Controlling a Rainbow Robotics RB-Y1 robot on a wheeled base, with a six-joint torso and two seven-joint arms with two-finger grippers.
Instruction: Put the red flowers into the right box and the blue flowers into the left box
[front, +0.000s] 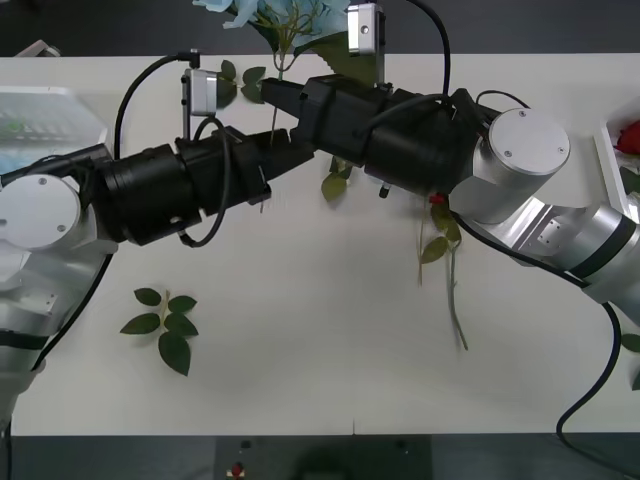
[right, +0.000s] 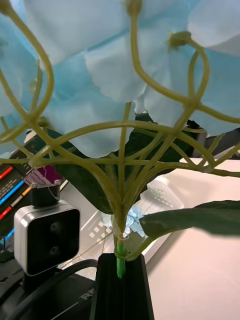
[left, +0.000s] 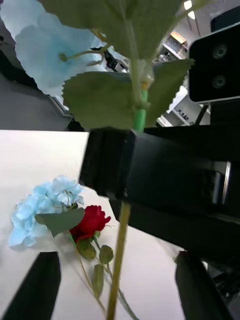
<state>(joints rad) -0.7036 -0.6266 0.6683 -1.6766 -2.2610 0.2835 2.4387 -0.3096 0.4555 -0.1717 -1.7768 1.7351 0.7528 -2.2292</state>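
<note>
I'm looking down on a white table (front: 300, 380) with a loose green leaf sprig (front: 165, 322) lying near its front left. A red rose (front: 447, 262) is lying at centre-right, resting against a blue flower cluster (left: 42, 207). The translucent bin (front: 50, 115) is sitting at the left edge, the white tray (front: 612, 160) at the right.

The place looked like a robotics lab or test room. A broad white table (front: 300, 340) stood strewn with flowers and leaves, edged by dark flooring on the far side. Black cables (front: 135, 90) looped over the arms, and small silver camera modules (front: 363, 28) were mounted at the wrists. Beyond the table the left wrist view showed ceiling lights (left: 188, 5) and shelving (left: 180, 37), blurred.
</note>
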